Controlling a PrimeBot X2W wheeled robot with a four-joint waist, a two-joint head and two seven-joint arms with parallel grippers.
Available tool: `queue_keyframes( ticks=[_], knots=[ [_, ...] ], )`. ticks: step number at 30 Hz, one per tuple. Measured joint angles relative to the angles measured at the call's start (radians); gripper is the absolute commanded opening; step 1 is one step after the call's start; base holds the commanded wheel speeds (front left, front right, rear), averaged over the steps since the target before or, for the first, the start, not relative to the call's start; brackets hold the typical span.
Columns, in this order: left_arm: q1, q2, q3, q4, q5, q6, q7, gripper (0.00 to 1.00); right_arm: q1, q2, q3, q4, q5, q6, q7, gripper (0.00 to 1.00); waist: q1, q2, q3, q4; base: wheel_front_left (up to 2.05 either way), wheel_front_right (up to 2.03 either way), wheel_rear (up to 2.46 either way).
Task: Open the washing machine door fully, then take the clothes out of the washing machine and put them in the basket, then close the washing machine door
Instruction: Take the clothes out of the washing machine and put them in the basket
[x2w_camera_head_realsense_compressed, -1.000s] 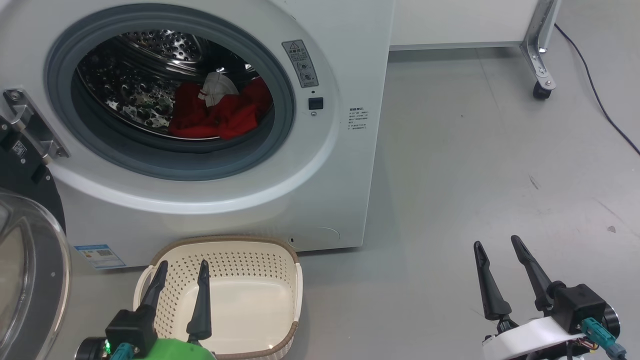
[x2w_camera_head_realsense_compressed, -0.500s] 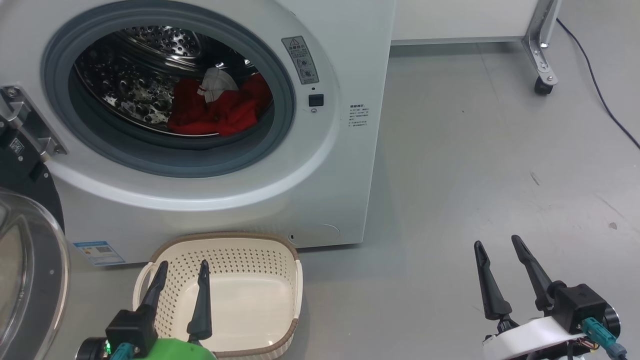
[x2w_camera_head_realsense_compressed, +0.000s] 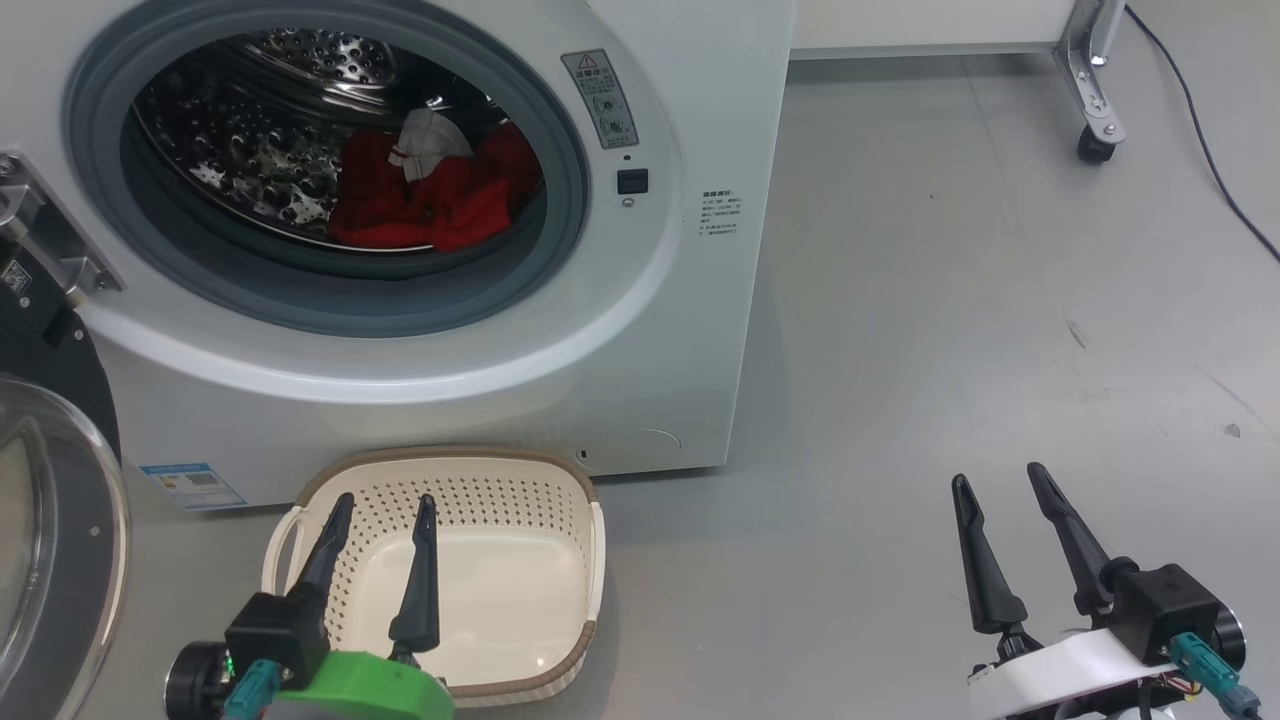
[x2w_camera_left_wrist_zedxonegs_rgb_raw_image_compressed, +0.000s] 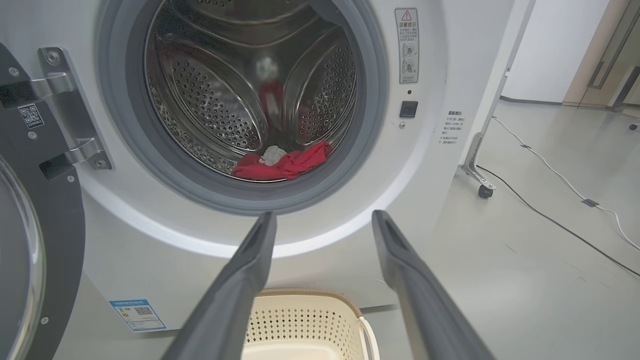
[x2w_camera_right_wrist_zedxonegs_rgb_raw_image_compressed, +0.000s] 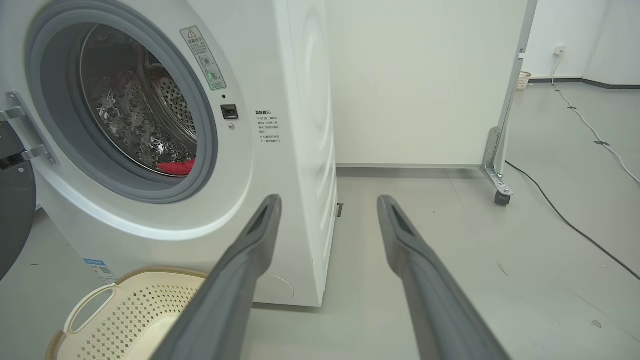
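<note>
The white washing machine (x2w_camera_head_realsense_compressed: 690, 330) stands with its mouth uncovered. Its door (x2w_camera_head_realsense_compressed: 50, 520) hangs swung out at the left, black rim and clear glass bowl toward me. Red clothes (x2w_camera_head_realsense_compressed: 430, 205) with a piece of white cloth lie low in the steel drum, also seen as clothes (x2w_camera_left_wrist_zedxonegs_rgb_raw_image_compressed: 285, 164) and clothes (x2w_camera_right_wrist_zedxonegs_rgb_raw_image_compressed: 175, 167). The cream basket (x2w_camera_head_realsense_compressed: 545, 470) sits on the floor in front of the machine, nothing in it. My left gripper (x2w_camera_head_realsense_compressed: 385, 505) hovers open above the basket. My right gripper (x2w_camera_head_realsense_compressed: 1000, 480) is open over bare floor to the right, holding nothing.
Grey floor (x2w_camera_head_realsense_compressed: 950, 300) stretches to the right of the machine. A white panel on a metal leg with a caster (x2w_camera_head_realsense_compressed: 1095, 150) stands at the back right, and a dark cable (x2w_camera_head_realsense_compressed: 1210, 170) runs across the floor near it.
The whole head view has shifted, so the camera moved: machine and basket sit slightly higher in the picture. Both grippers stay open, the left a little further right.
</note>
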Motion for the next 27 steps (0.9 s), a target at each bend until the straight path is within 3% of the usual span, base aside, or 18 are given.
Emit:
queue_keyframes(
  ticks=[12,27],
  knots=[
    [-0.125,-0.001,-0.008,0.048,-0.046,-0.001,0.054,1.00,-0.027,0.000,0.012,-0.030,-0.002,0.001,0.000,1.00,0.0000,0.0000,0.096,-0.012,0.00,0.00,0.00],
    [-0.408,-0.001,0.034,0.168,-0.140,-0.007,0.284,1.00,-0.138,-0.001,0.034,-0.066,0.003,0.003,0.000,1.00,0.0000,0.0000,0.285,-0.062,0.00,0.00,0.00]
  ],
)
